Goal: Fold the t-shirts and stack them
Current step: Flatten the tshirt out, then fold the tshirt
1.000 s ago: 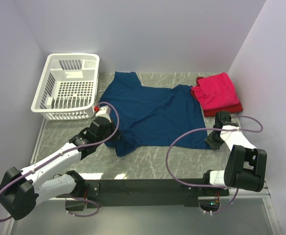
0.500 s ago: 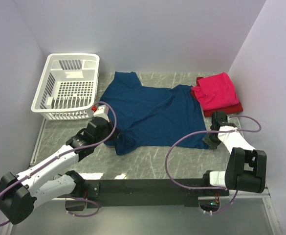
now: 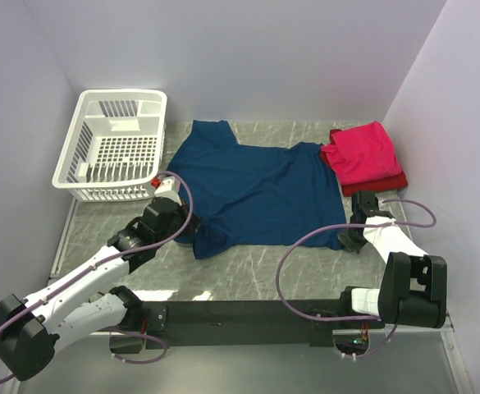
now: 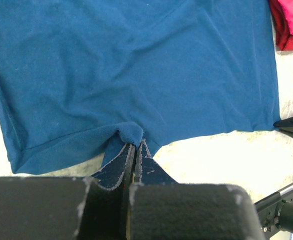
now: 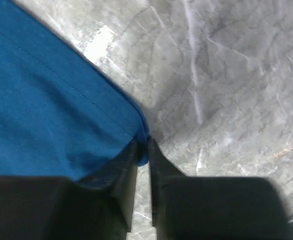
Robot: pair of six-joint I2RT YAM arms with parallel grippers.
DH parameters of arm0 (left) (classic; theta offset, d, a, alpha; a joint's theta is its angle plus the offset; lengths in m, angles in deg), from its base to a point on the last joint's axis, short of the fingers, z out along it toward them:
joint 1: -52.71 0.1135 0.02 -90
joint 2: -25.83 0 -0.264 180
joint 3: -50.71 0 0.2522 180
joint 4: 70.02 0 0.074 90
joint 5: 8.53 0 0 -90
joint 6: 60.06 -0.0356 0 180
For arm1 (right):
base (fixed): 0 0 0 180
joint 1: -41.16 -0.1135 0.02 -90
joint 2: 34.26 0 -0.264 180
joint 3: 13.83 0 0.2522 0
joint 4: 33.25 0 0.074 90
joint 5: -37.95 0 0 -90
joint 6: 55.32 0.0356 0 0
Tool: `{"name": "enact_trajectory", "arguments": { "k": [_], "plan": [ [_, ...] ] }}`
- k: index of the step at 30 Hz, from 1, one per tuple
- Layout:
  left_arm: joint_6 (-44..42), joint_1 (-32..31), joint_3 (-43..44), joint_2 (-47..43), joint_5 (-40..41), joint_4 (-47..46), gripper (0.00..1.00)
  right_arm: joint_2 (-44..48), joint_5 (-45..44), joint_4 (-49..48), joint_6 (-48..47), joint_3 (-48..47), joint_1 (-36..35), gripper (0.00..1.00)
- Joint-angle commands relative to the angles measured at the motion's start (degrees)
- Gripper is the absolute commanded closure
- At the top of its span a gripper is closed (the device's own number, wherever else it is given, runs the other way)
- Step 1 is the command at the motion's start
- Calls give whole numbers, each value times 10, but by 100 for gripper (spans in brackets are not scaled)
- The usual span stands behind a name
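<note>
On table [image 3: 256, 267]: navy t-shirt [image 3: 260, 189] flat, long axis left-right, hem rightward.

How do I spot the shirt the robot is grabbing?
Look at the grey marble table, between the white basket and the folded red shirts. The big shirt spread flat between them is it: the only blue, unfolded one.

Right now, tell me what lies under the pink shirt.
A darker red shirt peeks out along the near and left edges of the pink shirt. Anything else beneath is covered.
</note>
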State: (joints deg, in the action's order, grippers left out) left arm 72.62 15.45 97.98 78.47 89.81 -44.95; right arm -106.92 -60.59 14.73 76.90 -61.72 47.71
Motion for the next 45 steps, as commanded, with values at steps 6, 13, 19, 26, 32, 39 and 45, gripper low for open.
{"name": "enact_trajectory", "arguments": {
  "k": [6,13,19,26,32,39,45],
  "plan": [
    [-6,2,1,-11,3,-8,100,51,-37,38,-3,-20,-13,100],
    [11,3,-10,-40,-25,15,99,127,-48,88,-16,-49,-13,100],
    [35,3,-21,-83,-66,55,100,175,-14,107,-12,-55,-12,100],
    [53,2,-20,-154,-79,121,99,230,-8,168,-25,-99,-14,100],
    [67,2,-13,-193,-114,166,99,267,4,218,-36,-138,-14,100],
    [94,2,-21,-230,-107,175,99,285,6,213,-47,-137,-14,100],
    [80,2,-1,-137,-65,78,99,223,26,121,-60,-127,-14,100]
  ]
}}
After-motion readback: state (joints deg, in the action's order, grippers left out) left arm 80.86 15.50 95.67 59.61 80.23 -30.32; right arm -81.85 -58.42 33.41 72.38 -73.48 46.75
